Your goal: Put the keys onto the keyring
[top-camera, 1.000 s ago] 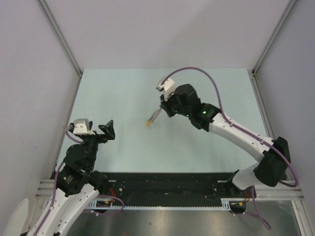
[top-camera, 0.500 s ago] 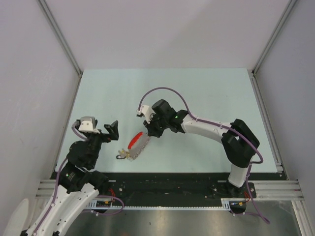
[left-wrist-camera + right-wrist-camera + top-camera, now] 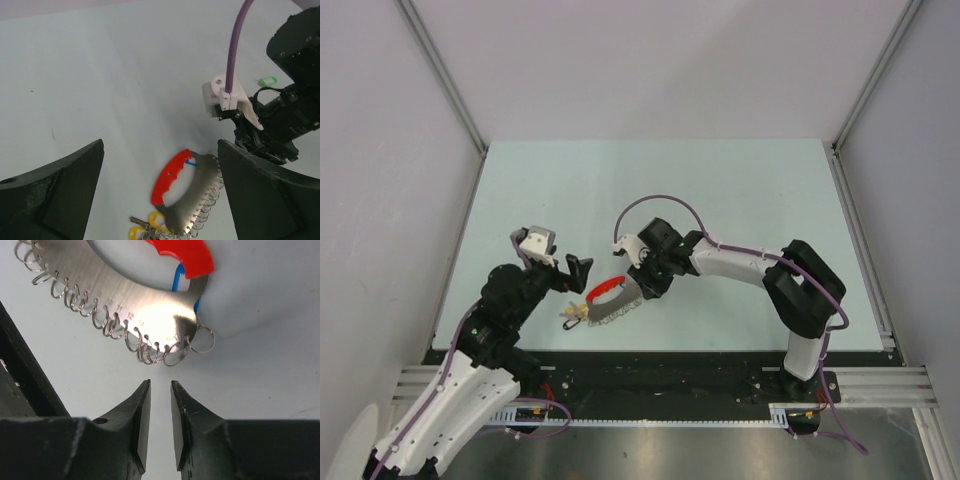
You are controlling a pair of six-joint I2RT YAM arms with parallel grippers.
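The keyring [image 3: 607, 300] lies on the pale table between my two arms: a silvery plate [image 3: 200, 192] with a red curved segment [image 3: 170, 177], a row of small wire rings [image 3: 125, 337] and yellow tags [image 3: 155, 220]. A blue key [image 3: 176, 281] peeks out from under the plate beside the red end. The green key [image 3: 268, 80] lies farther back, past my right arm. My right gripper [image 3: 160, 385] sits just short of the rings, its jaws slightly apart with nothing between them. My left gripper [image 3: 161, 145] hovers wide open over the keyring's left side.
The right arm's wrist and purple cable [image 3: 235, 50] hang close over the keyring's far right. Grey walls [image 3: 410, 200] close in the table on three sides. A black rail [image 3: 660, 375] runs along the near edge.
My right arm carried the keyring from mid-table down toward the near left, set it down and parted its jaws off it. My left arm swung right toward the keyring.
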